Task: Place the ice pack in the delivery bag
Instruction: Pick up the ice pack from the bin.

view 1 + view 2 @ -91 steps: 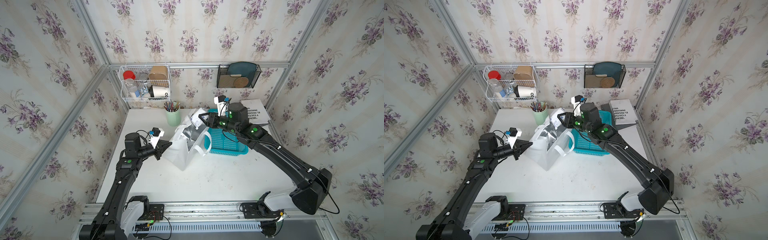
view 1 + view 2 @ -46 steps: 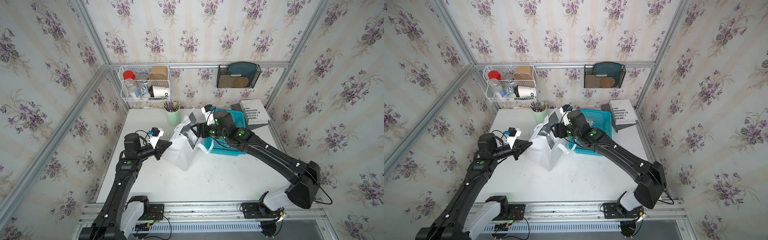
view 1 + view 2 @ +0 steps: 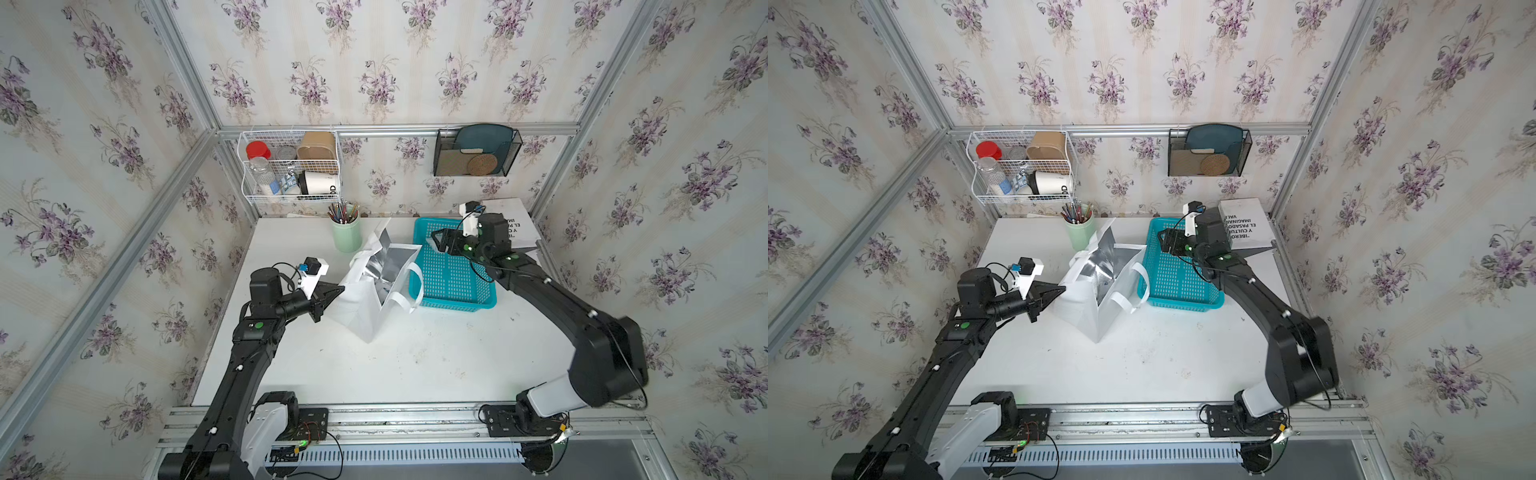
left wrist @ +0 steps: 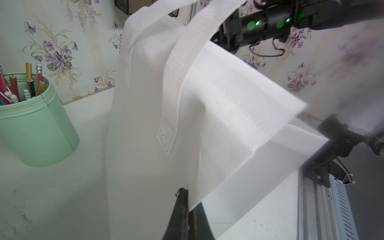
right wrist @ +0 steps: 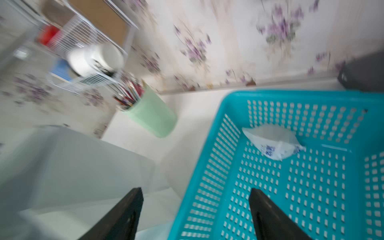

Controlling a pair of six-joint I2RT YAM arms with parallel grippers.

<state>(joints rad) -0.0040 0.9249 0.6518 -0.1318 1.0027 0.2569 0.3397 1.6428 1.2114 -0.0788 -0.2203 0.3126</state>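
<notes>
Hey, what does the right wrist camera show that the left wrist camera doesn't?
Only the right wrist view: the turquoise basket with a white, blue-printed pouch lying in it, probably an ice pack, seen past the open right end effector. Only the left wrist view: the left end effector shut on the delivery bag at its white wall, plus the strap handles. Both: the green pencil cup, the white table, and the bag itself, blurred in the right wrist view.

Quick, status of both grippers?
Left gripper: shut on the delivery bag, pinching its side wall.
Right gripper: open, holding nothing, over the turquoise basket.
</notes>
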